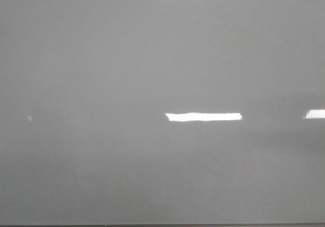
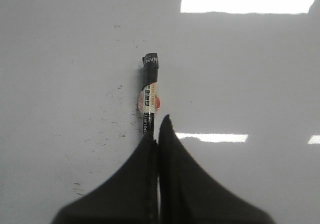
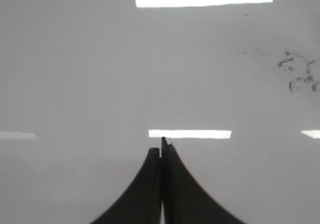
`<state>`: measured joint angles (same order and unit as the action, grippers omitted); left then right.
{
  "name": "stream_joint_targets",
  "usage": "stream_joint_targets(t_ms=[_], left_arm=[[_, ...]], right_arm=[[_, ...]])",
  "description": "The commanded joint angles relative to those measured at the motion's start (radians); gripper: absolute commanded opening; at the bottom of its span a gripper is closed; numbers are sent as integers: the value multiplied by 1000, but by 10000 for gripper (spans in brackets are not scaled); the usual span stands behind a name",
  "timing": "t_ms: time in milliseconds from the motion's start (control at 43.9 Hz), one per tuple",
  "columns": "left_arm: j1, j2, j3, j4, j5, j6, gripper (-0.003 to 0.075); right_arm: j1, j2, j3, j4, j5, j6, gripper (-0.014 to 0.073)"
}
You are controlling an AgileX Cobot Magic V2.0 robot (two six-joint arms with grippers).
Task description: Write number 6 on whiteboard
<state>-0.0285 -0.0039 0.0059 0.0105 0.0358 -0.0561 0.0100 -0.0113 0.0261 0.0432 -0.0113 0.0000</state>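
Observation:
The whiteboard (image 1: 101, 59) fills the front view, glossy grey with bright light reflections, and neither arm shows there. No number 6 is in view on it. In the left wrist view my left gripper (image 2: 159, 129) is shut with nothing in it, and a marker pen (image 2: 148, 98) shows beyond its fingertips. The pen has a white labelled barrel and a black end (image 2: 150, 63) that points away from the fingers. Whether that end touches the surface I cannot tell. My right gripper (image 3: 161, 149) is shut with nothing in it above the whiteboard (image 3: 75, 73).
Faint dark specks (image 2: 107, 129) dot the surface beside the pen. A patch of smudged ink residue (image 3: 300, 71) shows in the right wrist view. A thin dark bottom edge (image 1: 162, 225) closes off the board in the front view.

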Motion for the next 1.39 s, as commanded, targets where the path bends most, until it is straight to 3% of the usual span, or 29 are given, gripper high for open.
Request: stream_joint_targets(t_ms=[0, 547, 729, 843, 1071, 1367], left_arm=[[-7, -16, 3, -10, -80, 1, -20], [-7, -16, 3, -10, -80, 1, -20], [-7, -16, 1, -10, -196, 1, -20], [-8, -14, -41, -10, -254, 1, -20], [-8, 29, -259, 43, -92, 1, -20], [-8, 201, -537, 115, 199, 1, -20]], right_arm=[[-1, -17, -4, 0, -85, -6, -68], [-1, -17, -5, 0, -137, -6, -68], [-1, -17, -32, 0, -106, 0, -68], [-1, -17, -132, 1, 2, 0, -68], [-1, 56, -397, 1, 253, 0, -68], [-1, 268, -661, 1, 437, 0, -68]])
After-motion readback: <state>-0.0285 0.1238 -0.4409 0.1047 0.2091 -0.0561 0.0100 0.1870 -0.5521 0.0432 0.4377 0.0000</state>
